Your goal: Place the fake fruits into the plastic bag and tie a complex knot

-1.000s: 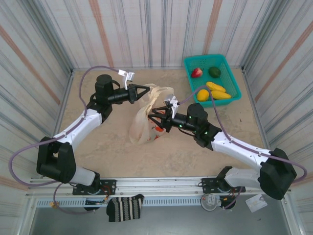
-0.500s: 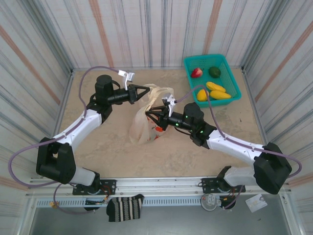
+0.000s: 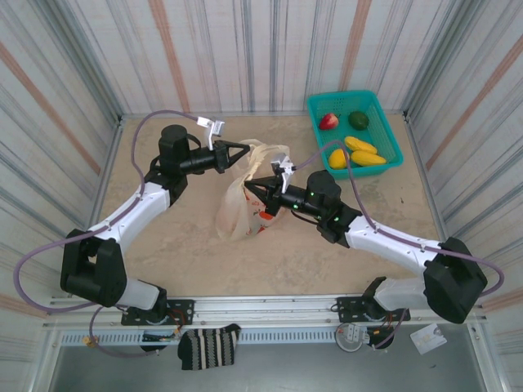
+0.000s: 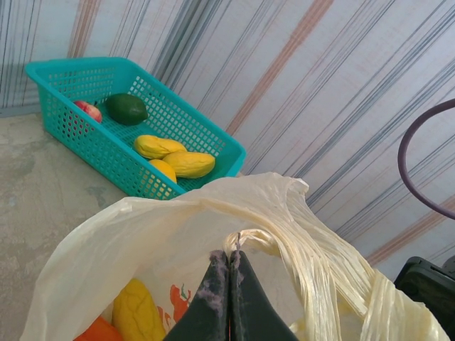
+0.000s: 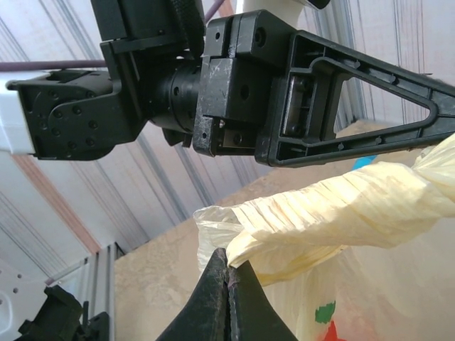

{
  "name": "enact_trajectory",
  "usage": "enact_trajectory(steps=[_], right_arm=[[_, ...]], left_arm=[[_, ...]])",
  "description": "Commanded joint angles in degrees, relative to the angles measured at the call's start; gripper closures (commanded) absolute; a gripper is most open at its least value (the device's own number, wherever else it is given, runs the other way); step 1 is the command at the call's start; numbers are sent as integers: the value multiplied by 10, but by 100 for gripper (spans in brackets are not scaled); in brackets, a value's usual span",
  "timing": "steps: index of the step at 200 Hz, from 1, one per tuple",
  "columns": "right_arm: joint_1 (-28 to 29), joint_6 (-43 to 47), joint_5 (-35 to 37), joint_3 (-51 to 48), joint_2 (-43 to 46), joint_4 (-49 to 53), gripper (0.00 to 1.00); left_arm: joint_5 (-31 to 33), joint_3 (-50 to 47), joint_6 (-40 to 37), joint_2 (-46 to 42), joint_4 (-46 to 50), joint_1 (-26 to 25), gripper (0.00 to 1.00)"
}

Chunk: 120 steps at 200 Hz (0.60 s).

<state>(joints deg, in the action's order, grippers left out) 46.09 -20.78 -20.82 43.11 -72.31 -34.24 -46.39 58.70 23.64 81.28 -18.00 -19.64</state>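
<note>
I find the plastic bag [image 3: 235, 211] standing near the centre of the surface [image 3: 180, 245], its gathered top pointing toward 12 o'clock. The left gripper [image 3: 247, 148] reaches in from 9 o'clock at the bag's top. In the left wrist view its jaws are pressed together on a twisted handle strand of the bag, a pinch on thin film with no gap visible. The right gripper [image 3: 248, 187] comes in from 3 o'clock, just below the left one, at the bag's upper right side. In the right wrist view its jaws are likewise pressed together, nipping the edge of a bunched fold of the bag, with the body of the left gripper close above.

The fake fruits [image 3: 339, 158] are split between two places. Through the bag's open mouth I see a yellow fruit [image 4: 135, 312] and an orange fruit [image 4: 96, 332] inside. The others lie in the teal basket [image 3: 376, 110] at 1 o'clock on the surface, well apart from the bag — a red fruit [image 3: 328, 122], a green fruit [image 3: 358, 120] and three yellow pieces.
</note>
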Motion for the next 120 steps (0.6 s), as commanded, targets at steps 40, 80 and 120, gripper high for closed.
enact_trajectory(steps=[40,80,120], right_arm=[[-19,-4,33,-28,59,68,100],[-38,-4,54,-62,95,107,100],[-65,-8,74,-98,134,149,100]], left_arm=[[63,-14,-16,-42,19,15,100],[134,-19,-14,-49,49,30,100],[203,-30,-3,-55,70,50,100]])
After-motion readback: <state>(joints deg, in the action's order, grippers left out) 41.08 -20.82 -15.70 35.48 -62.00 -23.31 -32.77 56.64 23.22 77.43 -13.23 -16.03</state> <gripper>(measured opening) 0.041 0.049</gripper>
